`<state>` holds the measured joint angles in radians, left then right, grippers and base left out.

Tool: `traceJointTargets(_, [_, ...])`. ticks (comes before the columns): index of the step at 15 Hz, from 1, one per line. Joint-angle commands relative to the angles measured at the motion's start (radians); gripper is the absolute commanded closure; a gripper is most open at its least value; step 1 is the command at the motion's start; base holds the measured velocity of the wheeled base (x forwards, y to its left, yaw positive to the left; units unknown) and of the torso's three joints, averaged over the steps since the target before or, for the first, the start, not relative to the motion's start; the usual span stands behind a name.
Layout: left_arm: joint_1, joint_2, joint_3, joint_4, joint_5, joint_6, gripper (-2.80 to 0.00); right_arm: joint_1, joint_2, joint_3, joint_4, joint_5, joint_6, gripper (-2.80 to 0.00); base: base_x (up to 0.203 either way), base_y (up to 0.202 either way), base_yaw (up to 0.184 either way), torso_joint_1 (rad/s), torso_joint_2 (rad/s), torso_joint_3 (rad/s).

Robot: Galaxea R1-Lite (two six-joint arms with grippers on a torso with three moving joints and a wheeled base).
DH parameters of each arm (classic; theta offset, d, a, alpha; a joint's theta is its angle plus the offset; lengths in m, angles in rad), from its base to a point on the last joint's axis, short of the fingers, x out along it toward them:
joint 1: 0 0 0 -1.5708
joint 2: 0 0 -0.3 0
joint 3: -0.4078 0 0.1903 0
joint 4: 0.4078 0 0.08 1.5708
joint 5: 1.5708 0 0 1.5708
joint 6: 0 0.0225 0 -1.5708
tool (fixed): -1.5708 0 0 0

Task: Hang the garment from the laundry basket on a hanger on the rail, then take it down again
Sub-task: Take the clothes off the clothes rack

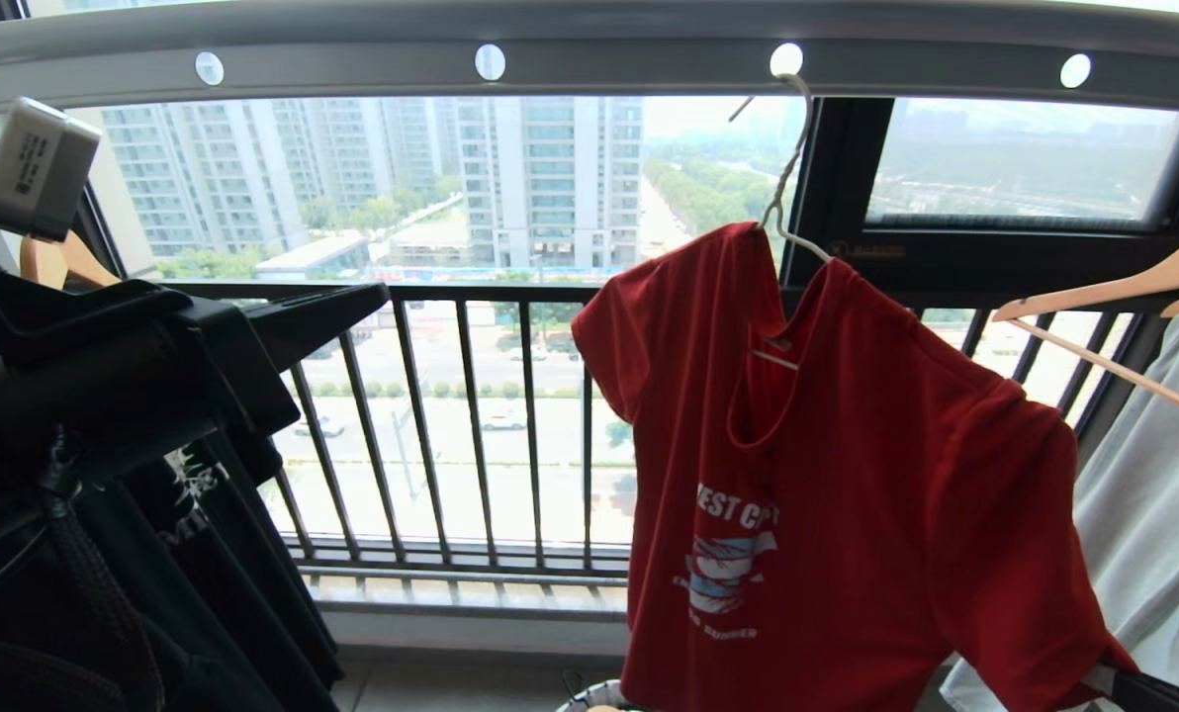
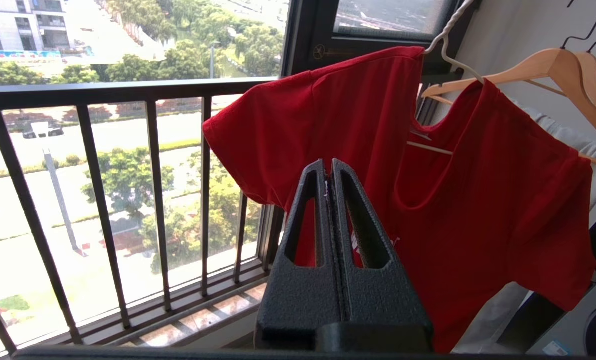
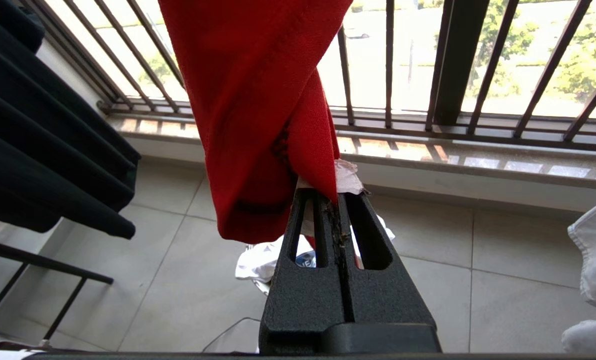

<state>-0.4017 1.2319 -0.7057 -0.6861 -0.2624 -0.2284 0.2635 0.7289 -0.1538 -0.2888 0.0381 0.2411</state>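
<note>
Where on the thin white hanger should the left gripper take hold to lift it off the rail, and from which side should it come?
Grip the hanger on its long bare stem, just above the red T-shirt collar; the arms below are covered by cloth. Probably come from the railing side, where the shut left gripper is and nothing is in the way. Wooden hangers crowd the other side. The right gripper holds the end of a sleeve.

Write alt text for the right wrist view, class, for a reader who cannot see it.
The right gripper, shut, pinches the sleeve end of the red T-shirt, which hangs down from above the frame. Behind it run black railing bars above a pale tiled floor, with dark garments hanging to one side.
</note>
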Motion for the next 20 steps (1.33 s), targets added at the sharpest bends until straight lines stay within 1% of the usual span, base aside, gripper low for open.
traceJointTargets(1, [0.0,0.001,0.0,-0.004,-0.001,-0.002,0.0,0.0,-0.019,-0.009,0.023,-0.008,0.001,0.0,0.0,0.0,0.0,0.0,0.0,0.0])
traceJointTargets(4, [0.0,0.001,0.0,-0.004,-0.001,-0.002,0.0,0.0,-0.017,-0.043,0.067,-0.007,0.002,0.0,0.0,0.0,0.0,0.0,0.0,0.0])
traceJointTargets(11, [0.0,0.0,0.0,-0.004,-0.001,-0.002,0.0,0.0,-0.029,-0.036,0.075,-0.009,0.001,0.0,0.0,0.0,0.0,0.0,0.0,0.0])
traceJointTargets(13, [0.0,0.0,0.0,-0.004,-0.001,-0.002,0.0,0.0,-0.041,-0.033,0.112,-0.009,0.001,0.0,0.0,0.0,0.0,0.0,0.0,0.0])
traceJointTargets(16, [0.0,0.0,0.0,-0.004,-0.001,-0.002,0.0,0.0,-0.11,-0.041,0.216,-0.009,-0.004,0.0,0.0,0.0,0.0,0.0,0.0,0.0])
traceJointTargets(20, [0.0,-0.002,0.0,-0.004,-0.001,-0.002,0.0,0.0,-0.111,-0.056,0.229,-0.01,-0.011,0.0,0.0,0.0,0.0,0.0,0.0,0.0])
